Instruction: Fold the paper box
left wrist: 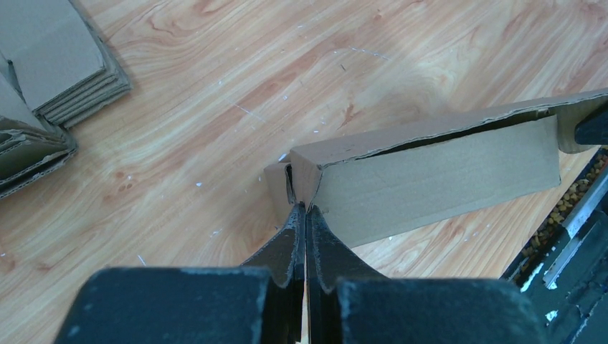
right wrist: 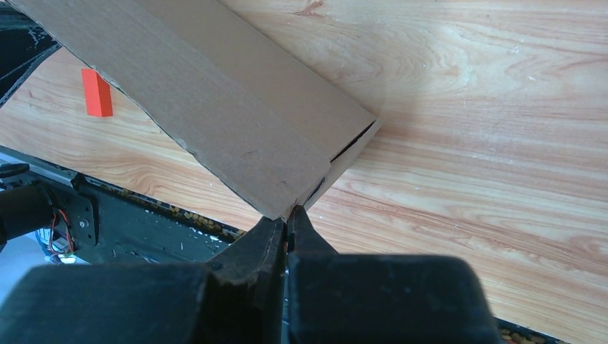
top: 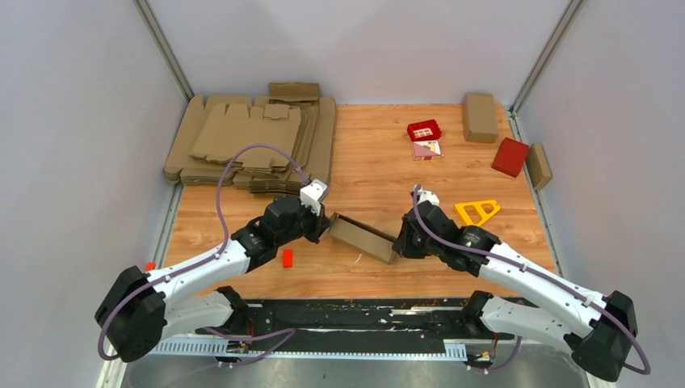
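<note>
The paper box is a small oblong brown carton lying slantwise on the wooden table between my two arms. My left gripper is at its left end and my right gripper at its right end. In the left wrist view the left gripper is shut, its tips against the folded end flap of the paper box. In the right wrist view the right gripper is shut too, its tips touching the near corner of the paper box. Nothing shows between either pair of fingers.
A stack of flat cardboard sheets fills the back left. A small red block lies near the left arm. A yellow triangular frame, two red boxes and folded brown cartons lie at the right.
</note>
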Controlling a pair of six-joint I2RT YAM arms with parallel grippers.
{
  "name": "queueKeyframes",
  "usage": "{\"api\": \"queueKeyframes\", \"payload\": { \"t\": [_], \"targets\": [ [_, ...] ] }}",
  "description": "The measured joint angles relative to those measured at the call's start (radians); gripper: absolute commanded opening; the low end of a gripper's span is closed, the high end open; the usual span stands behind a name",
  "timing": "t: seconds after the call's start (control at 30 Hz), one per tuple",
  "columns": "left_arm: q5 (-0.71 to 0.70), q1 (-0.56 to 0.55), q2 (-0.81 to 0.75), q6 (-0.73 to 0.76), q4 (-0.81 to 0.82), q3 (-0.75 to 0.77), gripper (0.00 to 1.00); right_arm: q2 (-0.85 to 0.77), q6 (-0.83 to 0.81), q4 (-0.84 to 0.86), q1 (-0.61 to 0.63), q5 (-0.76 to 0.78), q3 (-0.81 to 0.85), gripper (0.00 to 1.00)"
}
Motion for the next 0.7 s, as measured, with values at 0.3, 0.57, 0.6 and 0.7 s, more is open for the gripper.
{"api": "queueKeyframes", "payload": {
  "t": [0.3, 0.57, 0.6, 0.7],
  "targets": [
    [0.003, 0.000, 0.048, -0.002, 0.021, 0.009, 0.00, 0.002, 0.029, 0.020, -0.006, 0.000, -0.023, 0.00],
    [0.003, 0.000, 0.053, -0.003, 0.025, 0.009, 0.00, 0.011, 0.064, 0.044, -0.008, 0.017, -0.035, 0.00],
    [0.003, 0.000, 0.054, -0.003, 0.026, 0.009, 0.00, 0.011, 0.071, 0.044, -0.008, 0.019, -0.035, 0.00],
    [0.003, 0.000, 0.056, -0.003, 0.027, 0.009, 0.00, 0.017, 0.095, 0.044, -0.008, 0.027, -0.035, 0.00]
  ]
}}
